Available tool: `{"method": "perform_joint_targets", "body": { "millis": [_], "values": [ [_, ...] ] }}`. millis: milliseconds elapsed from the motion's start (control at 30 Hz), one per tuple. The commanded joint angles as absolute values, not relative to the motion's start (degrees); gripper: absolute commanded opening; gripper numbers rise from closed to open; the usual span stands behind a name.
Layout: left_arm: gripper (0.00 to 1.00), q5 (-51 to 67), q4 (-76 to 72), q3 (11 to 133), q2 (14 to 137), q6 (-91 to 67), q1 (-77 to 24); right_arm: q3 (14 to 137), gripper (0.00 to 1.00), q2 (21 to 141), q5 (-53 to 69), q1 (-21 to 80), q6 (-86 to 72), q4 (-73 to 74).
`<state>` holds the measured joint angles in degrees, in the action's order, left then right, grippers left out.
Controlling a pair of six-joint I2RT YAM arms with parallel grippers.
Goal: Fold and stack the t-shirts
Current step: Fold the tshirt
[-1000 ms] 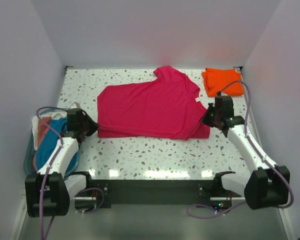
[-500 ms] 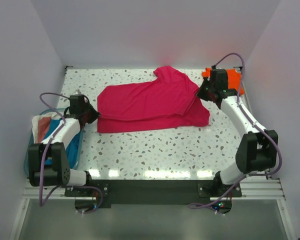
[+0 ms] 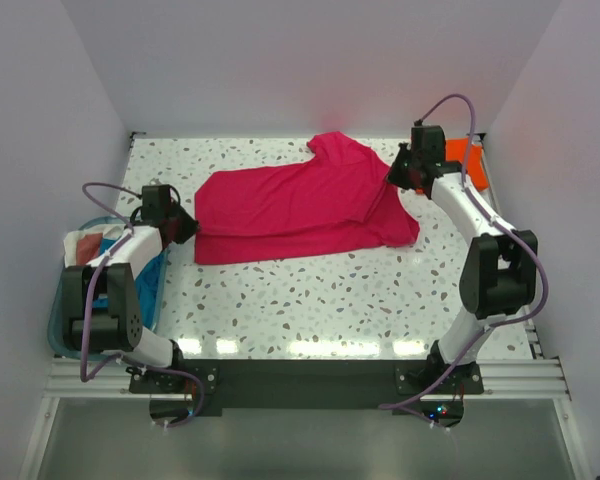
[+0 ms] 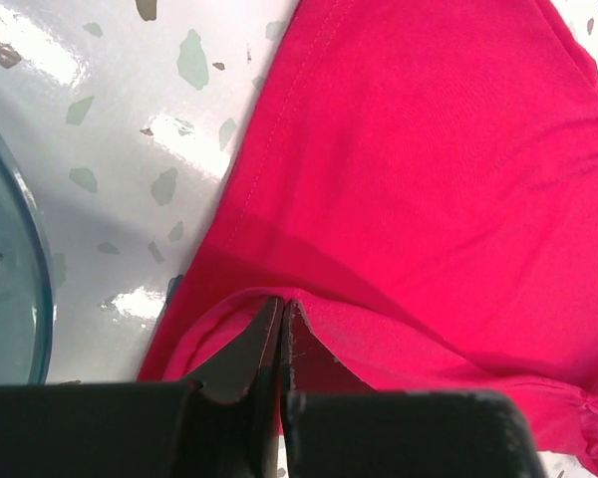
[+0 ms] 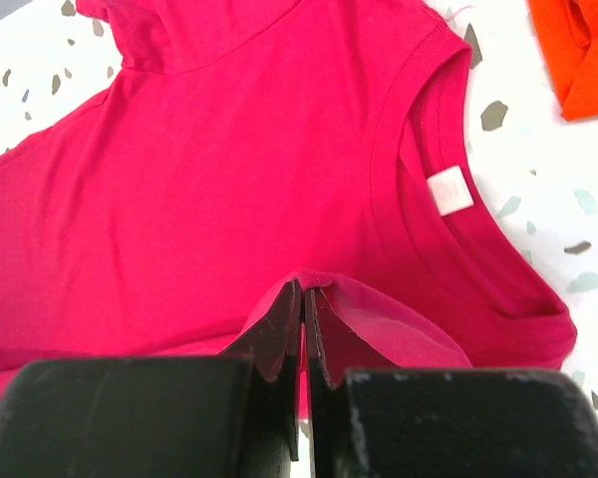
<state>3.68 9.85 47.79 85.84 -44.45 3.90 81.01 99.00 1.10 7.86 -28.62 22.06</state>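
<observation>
The magenta-pink t-shirt (image 3: 300, 205) lies across the middle of the table, its near part doubled over towards the back. My left gripper (image 3: 187, 226) is shut on its left edge, pinching a fold of cloth (image 4: 309, 309). My right gripper (image 3: 395, 178) is shut on the shirt's right side below the collar, with pink cloth (image 5: 379, 309) bunched over the fingertips. The collar with its white label (image 5: 448, 189) shows in the right wrist view. The orange t-shirt (image 3: 468, 160) lies folded at the back right corner, partly hidden by my right arm; it also shows in the right wrist view (image 5: 578, 50).
A teal basket (image 3: 65, 300) with white, blue and reddish cloth stands at the table's left edge, by my left arm; its rim shows in the left wrist view (image 4: 20, 269). White walls close in the table at the back and sides.
Both grippers have moved towards the back of the table, carrying the shirt's near edge over the rest. The right gripper went from the shirt's right edge up beside the orange shirt.
</observation>
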Motion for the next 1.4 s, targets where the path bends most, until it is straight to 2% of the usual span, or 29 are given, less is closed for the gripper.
{"method": "perform_joint_targets", "body": {
  "millis": [0, 133, 233, 300, 333, 400, 433, 500, 567, 600, 633, 767, 967, 1367],
  "values": [
    [0.05, 3.51, 6.25, 49.31, 87.36, -45.26, 4.57, 85.77, 0.00, 101.68, 2.72, 7.73, -27.34, 19.25],
    [0.18, 3.52, 5.71, 49.39, 88.42, -45.88, 4.66, 89.20, 0.00, 105.99, 3.43, 7.65, -27.07, 19.34],
    [0.31, 3.08, 5.54, 49.39, 88.24, -46.14, 5.10, 92.72, 0.00, 109.68, 3.87, 7.65, -26.63, 20.04],
    [0.45, 2.99, 5.19, 49.48, 87.98, -46.06, 5.27, 95.70, 0.00, 112.67, 4.30, 7.65, -26.28, 20.74],
    [0.48, 3.34, 5.10, 49.57, 87.89, -46.05, 5.45, 96.93, 0.02, 113.81, 4.92, 7.65, -26.02, 21.26],
    [0.56, 4.30, 4.40, 49.40, 87.02, -45.62, 5.36, 100.18, 0.12, 116.61, 4.31, 7.73, -25.14, 23.02],
    [0.59, 4.74, 4.31, 49.31, 86.49, -45.35, 5.45, 101.15, 0.25, 117.24, 4.13, 7.65, -24.70, 23.64],
    [0.65, 5.01, 4.48, 48.78, 84.65, -44.21, 5.36, 103.00, 0.39, 117.95, 4.04, 7.56, -23.56, 24.78],
    [0.67, 5.10, 4.83, 47.38, 82.54, -43.77, 5.36, 103.10, 0.55, 117.51, 4.13, 7.56, -23.12, 25.49],
    [0.67, 5.27, 4.92, 45.98, 81.92, -43.68, 5.27, 102.66, 0.58, 116.29, 3.78, 7.65, -23.03, 25.58],
    [0.67, 5.36, 4.83, 45.27, 81.31, -43.68, 5.27, 101.87, 0.58, 115.41, 3.87, 7.65, -23.11, 25.58],
    [0.54, 5.63, 4.31, 42.63, 80.68, -44.38, 4.31, 92.24, 0.55, 109.87, 2.30, 9.84, -23.99, 24.09],
    [0.47, 4.66, 3.87, 43.24, 83.05, -45.17, 2.03, 79.30, 0.53, 103.89, 1.67, 14.15, -25.66, 18.55],
    [0.42, 1.85, 4.92, 49.13, 90.96, -47.55, 0.44, 76.11, 0.52, 104.68, 2.02, 16.17, -26.28, 16.96]
  ]
}}
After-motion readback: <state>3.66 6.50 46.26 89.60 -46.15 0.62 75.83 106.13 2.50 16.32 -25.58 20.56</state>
